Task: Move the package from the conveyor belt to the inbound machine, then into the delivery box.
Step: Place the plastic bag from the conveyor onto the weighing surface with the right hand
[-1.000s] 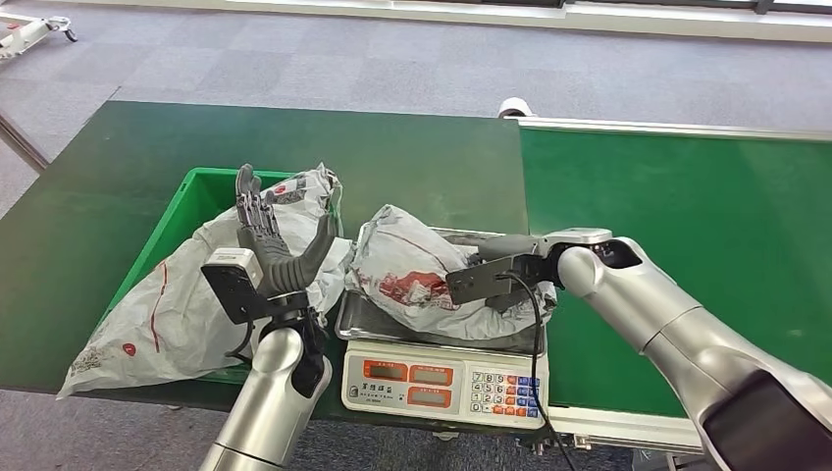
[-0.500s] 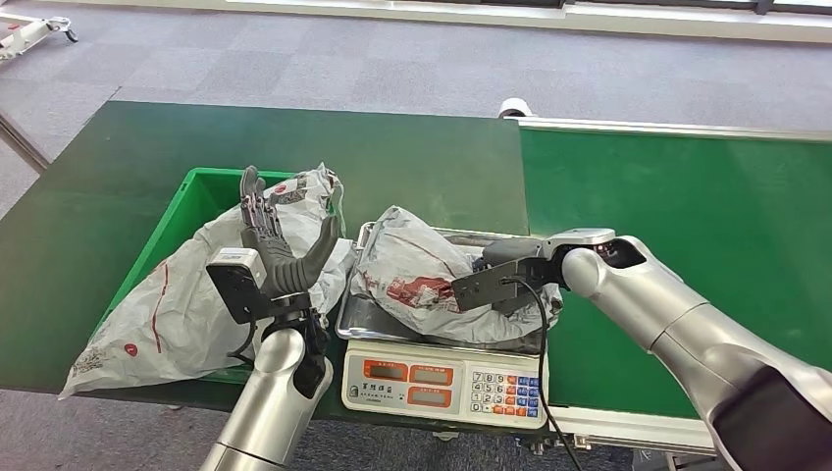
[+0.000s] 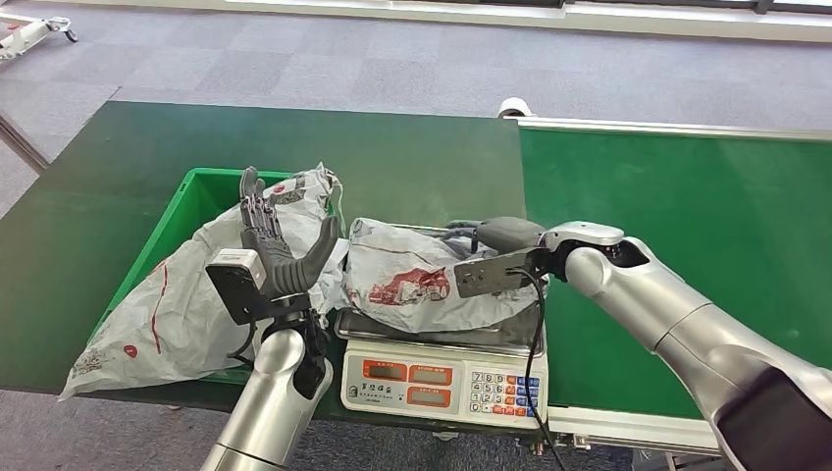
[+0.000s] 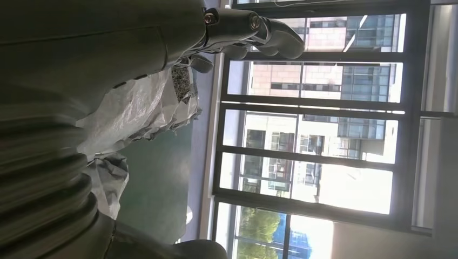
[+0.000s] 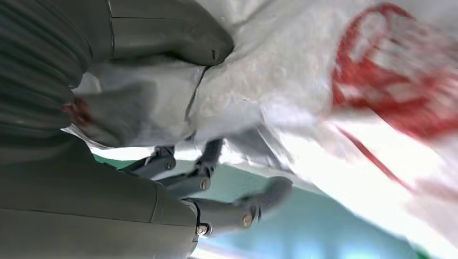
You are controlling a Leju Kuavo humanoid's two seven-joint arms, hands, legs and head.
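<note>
Now right hand fingers release package on scale; left hand upright, fingers spread.

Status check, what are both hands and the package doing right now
Right hand releases package on scale. Left hand open, raised by green bin. Bin holds another bag.
</note>
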